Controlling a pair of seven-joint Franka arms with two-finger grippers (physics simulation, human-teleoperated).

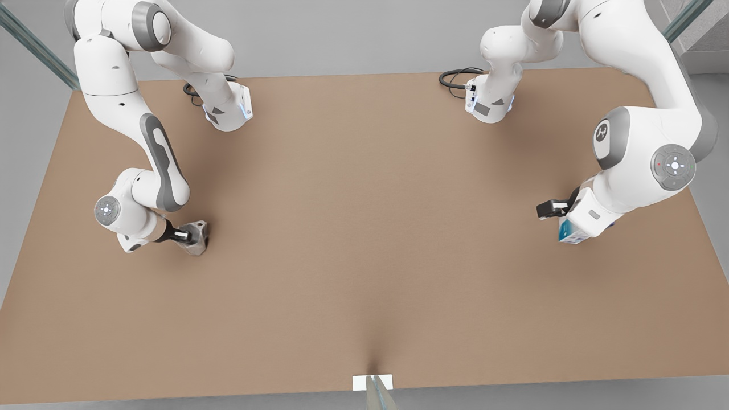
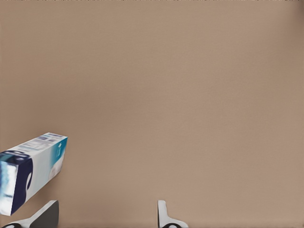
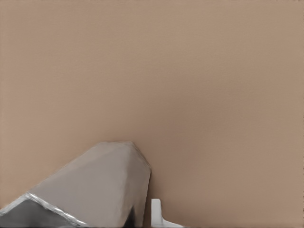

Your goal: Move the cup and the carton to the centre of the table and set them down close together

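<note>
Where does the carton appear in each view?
Front view: carton at the front view's right, under the left gripper.
Left wrist view: carton beside a fingertip.
Right wrist view: not in it; the cup is.
Shared landmark: the tan table.

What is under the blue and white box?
The carton sits on the brown table, partly hidden in the front view by the left gripper, open beside it. The spot underneath is covered. The right gripper is at the cup.
</note>
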